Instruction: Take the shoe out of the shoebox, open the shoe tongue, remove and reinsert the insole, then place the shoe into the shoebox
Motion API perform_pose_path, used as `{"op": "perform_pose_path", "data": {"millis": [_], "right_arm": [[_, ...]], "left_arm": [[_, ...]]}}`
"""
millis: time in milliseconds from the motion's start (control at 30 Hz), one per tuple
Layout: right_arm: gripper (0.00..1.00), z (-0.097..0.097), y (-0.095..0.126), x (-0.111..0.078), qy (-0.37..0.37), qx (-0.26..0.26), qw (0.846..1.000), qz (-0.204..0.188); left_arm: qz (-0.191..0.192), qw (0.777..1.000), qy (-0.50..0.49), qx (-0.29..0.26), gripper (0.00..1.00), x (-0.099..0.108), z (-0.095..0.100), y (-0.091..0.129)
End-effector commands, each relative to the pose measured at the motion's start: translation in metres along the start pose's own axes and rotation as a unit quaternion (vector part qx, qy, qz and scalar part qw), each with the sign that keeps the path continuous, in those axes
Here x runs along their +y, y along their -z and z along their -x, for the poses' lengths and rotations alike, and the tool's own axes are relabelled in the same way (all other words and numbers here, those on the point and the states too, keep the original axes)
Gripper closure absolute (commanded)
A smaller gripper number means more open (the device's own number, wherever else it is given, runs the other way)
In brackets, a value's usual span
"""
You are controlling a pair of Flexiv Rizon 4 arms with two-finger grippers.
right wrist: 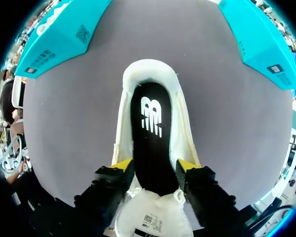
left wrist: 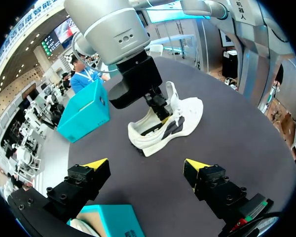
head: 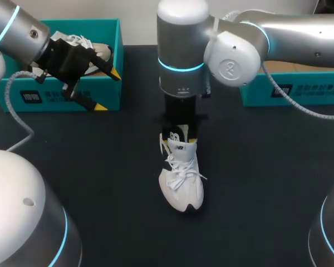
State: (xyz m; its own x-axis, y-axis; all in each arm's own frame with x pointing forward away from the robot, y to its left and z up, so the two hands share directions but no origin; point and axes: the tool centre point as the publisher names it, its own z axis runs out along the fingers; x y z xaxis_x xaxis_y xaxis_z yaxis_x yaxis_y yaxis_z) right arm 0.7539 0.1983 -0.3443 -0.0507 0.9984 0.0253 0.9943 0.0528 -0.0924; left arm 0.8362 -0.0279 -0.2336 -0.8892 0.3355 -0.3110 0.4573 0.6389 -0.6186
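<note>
Notably, nothing pinned the shoe (head: 181, 181) to the table (head: 267, 183): the left gripper (head: 108, 89) hung released over the shoebox (head: 55, 97), so pulling the insole (right wrist: 150, 128) could drag the shoe along. The shoe stood mid-table, long axis near-to-far, toe toward the robot. The right gripper (right wrist: 155, 165) sat over the insole; its grasp could not be told.

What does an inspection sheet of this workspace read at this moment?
Surface: black table.
Job's things: white shoe upright mid-table, black insole inside it; teal shoebox at the robot's left holds another shoe.
Clutter: second teal box at the robot's right.
Grippers: left gripper open, empty, by the shoebox; right gripper at the white shoe's opening.
Cables: grey cable loops from the left arm; another cable from the right arm.
Surroundings: exhibition hall with people, other robots and screens.
</note>
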Motion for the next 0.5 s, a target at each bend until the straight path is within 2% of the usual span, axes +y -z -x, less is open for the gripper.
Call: {"op": "perform_pose_path", "data": {"millis": [33, 500], "right_arm": [[0.00, 0.0028, -0.0041, 0.0056, 0.017, 0.016, 1.000, -0.008], [0.00, 0.0033, -0.0074, 0.0055, 0.020, 0.022, 0.999, -0.012]], "left_arm": [[0.001, 1.000, 0.000, 0.000, 0.00, 0.0001, -0.0007, 0.0002], [0.001, 1.000, 0.000, 0.000, 0.00, 0.0001, -0.0007, 0.0002]]}}
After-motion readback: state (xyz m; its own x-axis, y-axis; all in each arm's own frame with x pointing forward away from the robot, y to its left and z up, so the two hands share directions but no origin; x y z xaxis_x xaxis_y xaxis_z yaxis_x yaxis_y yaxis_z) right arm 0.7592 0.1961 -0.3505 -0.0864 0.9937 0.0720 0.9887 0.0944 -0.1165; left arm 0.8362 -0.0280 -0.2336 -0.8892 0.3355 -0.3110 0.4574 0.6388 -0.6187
